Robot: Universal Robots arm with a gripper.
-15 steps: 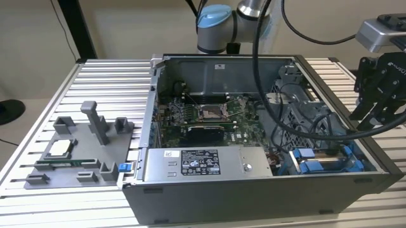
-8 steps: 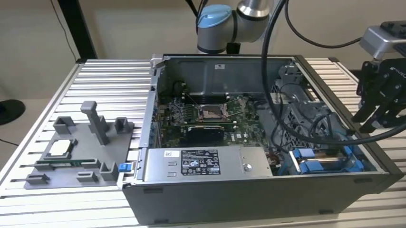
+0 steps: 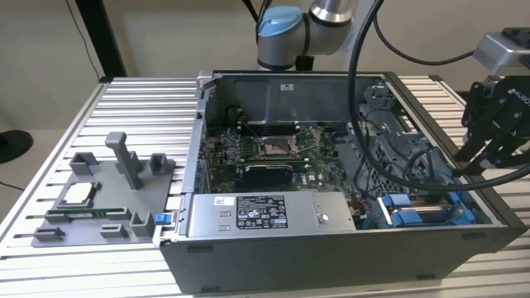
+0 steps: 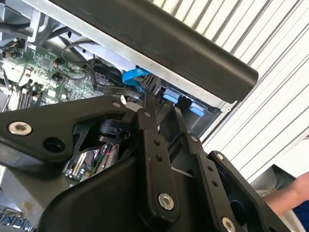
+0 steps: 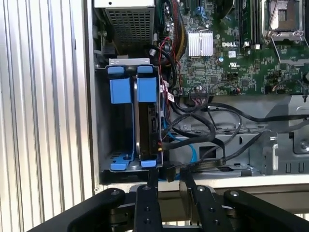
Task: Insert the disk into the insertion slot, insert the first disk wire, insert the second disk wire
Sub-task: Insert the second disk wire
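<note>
End effector [image 5: 169, 171] is parked right at the near end of the insertion slot [image 5: 101, 140] (can't tell if it's clamped on anything), and straight ahead the disk [image 5: 146, 121] is already seated on edge, long axis running away from it.

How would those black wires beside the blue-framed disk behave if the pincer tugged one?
Probably floppy: the black wires sag in loose curves. Likely light, looking thin beside the disk. They might snag when pulled, since several cross one another.
</note>
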